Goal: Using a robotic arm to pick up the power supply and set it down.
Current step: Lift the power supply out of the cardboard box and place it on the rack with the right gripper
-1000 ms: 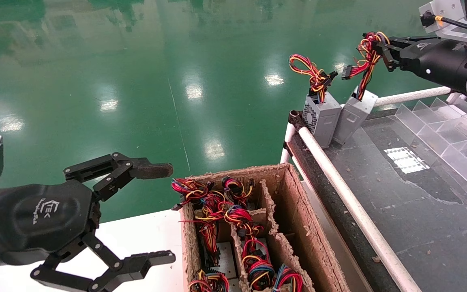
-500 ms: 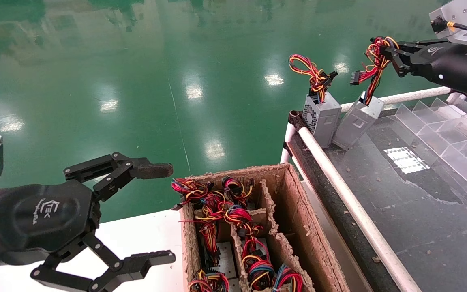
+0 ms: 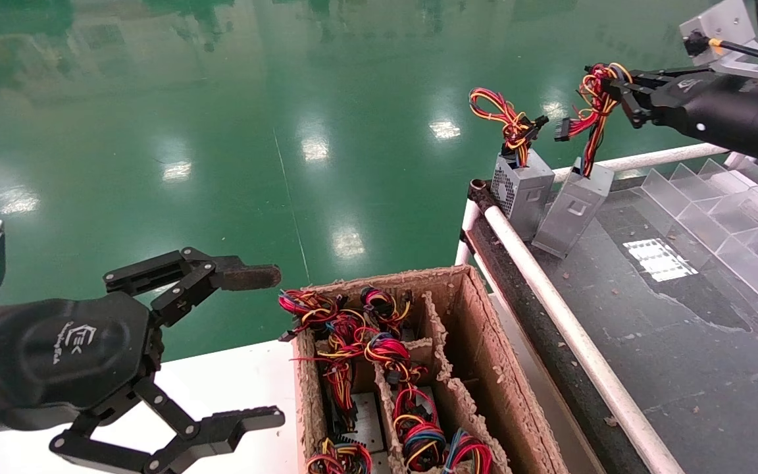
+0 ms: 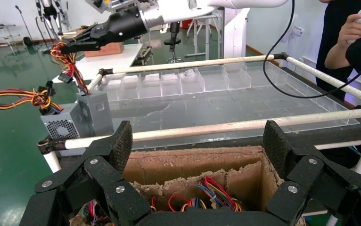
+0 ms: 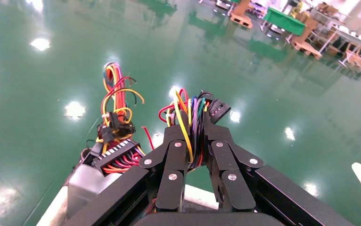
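The power supply [image 3: 573, 204] is a plain grey box hanging tilted from its wires [image 3: 593, 99] over the far left corner of the dark table [image 3: 682, 342]. Its lower corner is at or just above the surface. My right gripper [image 3: 616, 82] is shut on that wire bundle [image 5: 190, 117], which runs up between the fingers of the right gripper [image 5: 192, 125]. The left wrist view shows the same power supply [image 4: 96, 113] below the right gripper [image 4: 75, 45]. My left gripper [image 3: 270, 347] is parked open and holds nothing beside the cardboard box; the left gripper [image 4: 197, 143] frames that box.
A twin grey box with a grille face [image 3: 517, 187] stands at the table corner, close beside the hanging one. A cardboard box [image 3: 471, 316] with dividers holds several wired units. A white pipe rail [image 3: 550, 303] edges the table. Clear plastic dividers [image 3: 721, 204] line the right.
My right gripper swung to the right and then back left with the wires. The power supply still hangs beside the twin box and leans about as much as at first. The left arm has not moved.
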Controlling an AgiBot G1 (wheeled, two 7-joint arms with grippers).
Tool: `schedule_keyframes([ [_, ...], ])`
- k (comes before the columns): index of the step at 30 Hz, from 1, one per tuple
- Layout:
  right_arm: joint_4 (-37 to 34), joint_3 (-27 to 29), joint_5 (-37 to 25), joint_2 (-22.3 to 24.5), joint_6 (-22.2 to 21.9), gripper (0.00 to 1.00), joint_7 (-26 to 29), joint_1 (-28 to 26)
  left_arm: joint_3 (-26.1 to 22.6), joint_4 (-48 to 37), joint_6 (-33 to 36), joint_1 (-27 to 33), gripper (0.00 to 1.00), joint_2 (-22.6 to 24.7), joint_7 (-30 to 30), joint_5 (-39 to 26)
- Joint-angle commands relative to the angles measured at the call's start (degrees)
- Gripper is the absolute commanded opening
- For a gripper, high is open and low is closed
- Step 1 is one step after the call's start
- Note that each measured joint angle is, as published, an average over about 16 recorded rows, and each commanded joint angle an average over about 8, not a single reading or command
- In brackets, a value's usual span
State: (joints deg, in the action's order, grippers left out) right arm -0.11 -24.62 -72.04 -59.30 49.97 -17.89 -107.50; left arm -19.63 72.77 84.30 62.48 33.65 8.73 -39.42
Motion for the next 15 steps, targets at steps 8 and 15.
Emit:
schedule_keyframes([
  [8,-0.42,0.16,0.22,-3.02,-2.50,0.00,1.81,-0.44,-0.01,0.00,0.00,0.00,1.00,0.00,0.00,0.01],
  [15,-0.14,-0.26,-0.37,-4.89,-2.93,0.00,2.17,-0.56,-0.02,0.00,-0.01,0.00,1.00,-0.01,-0.01,0.01],
])
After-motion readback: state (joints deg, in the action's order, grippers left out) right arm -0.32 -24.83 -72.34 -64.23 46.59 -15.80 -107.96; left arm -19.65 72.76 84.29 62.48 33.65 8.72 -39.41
